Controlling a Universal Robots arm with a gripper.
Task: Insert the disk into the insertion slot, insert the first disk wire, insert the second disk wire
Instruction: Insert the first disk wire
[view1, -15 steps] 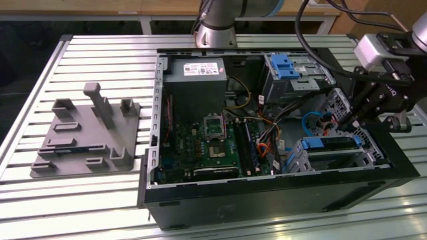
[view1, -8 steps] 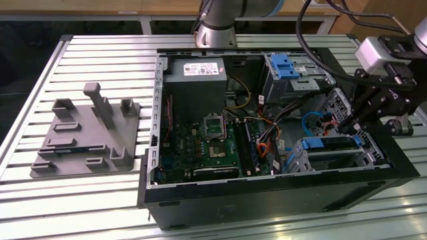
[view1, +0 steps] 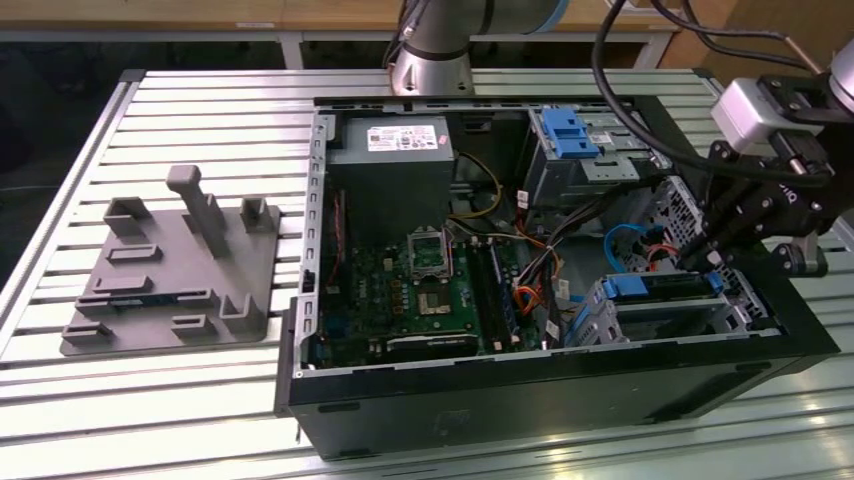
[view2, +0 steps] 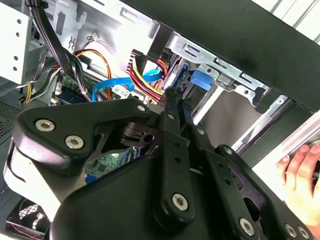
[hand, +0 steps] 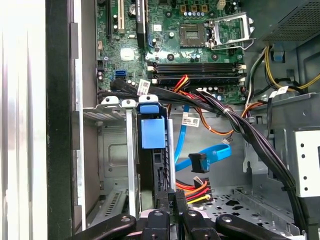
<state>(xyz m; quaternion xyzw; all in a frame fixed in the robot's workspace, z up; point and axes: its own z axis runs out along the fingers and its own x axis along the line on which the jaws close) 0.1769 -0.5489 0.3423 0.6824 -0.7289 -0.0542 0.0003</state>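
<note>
1. Sitting on edge inside the insertion slot (view1: 674, 318), the disk (view1: 654, 284) shows its bright blue caddy along the top. This is at the near end of the computer case (view1: 561, 390), on the exterior view's right.
2. In the first wrist view the caddy's blue tab (hand: 152, 132) stands between the grey walls of the cage.
3. The gripper (view1: 699, 260) hangs just over the far end of the disk. Its fingers (hand: 162, 207) are drawn close together with a narrow slit between them.
4. A bundle of red, yellow and black wires (hand: 196, 187) ends right at the fingertips. Whether the tips pinch its plug cannot be told.
5. A blue flat cable (hand: 212, 152) with a black connector lies loose just beside the disk, not touching it.
6. Farther in the case stands a taller grey bay (view1: 587, 150) with a blue latch. The green motherboard (view1: 427, 290) lies on the case floor, left of the slot.
7. The case rests on a slatted desk (view1: 200, 100). A grey moulded fixture (view1: 174, 270) lies well apart from it, on the exterior view's left.
8. A person's hand (view2: 300, 162) rests outside the case wall in the second wrist view.
</note>
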